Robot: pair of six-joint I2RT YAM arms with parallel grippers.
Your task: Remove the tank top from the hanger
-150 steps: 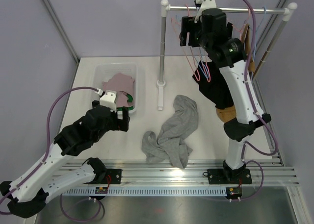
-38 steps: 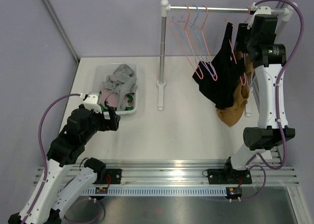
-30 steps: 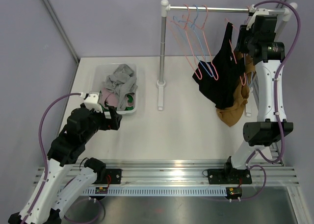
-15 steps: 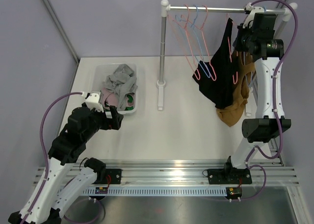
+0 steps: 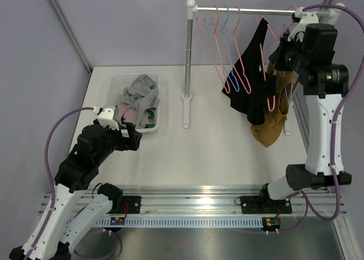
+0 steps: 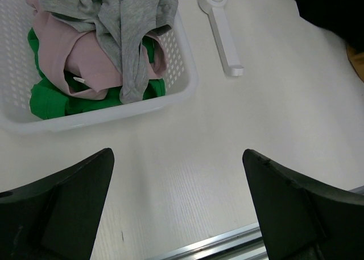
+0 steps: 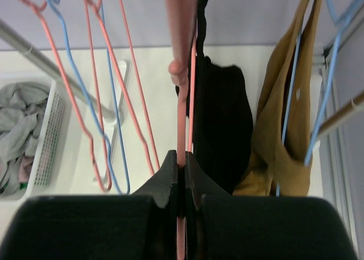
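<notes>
A black tank top (image 5: 253, 95) hangs on a pink hanger (image 5: 269, 103) by the right end of the clothes rail (image 5: 256, 11). In the right wrist view the tank top (image 7: 224, 123) drapes behind the hanger's pink wire (image 7: 181, 55). My right gripper (image 7: 182, 157) is shut on that wire. From above, the right gripper (image 5: 282, 46) sits just right of the garment's raised top corner. My left gripper (image 6: 179, 197) is open over bare table, nothing between its fingers. It hovers near the basket's front corner (image 5: 132, 139).
A mustard garment (image 5: 272, 126) on a blue hanger hangs right behind the tank top. Several empty pink and blue hangers (image 5: 227, 44) hang further left on the rail. The rack's post (image 5: 187, 55) stands mid-table. A white basket (image 5: 161, 100) of grey, pink and green clothes is at the left.
My right gripper has shut on the pink hanger and drawn back toward the near right. The tank top has tilted and swung with it. The left arm has held still.
</notes>
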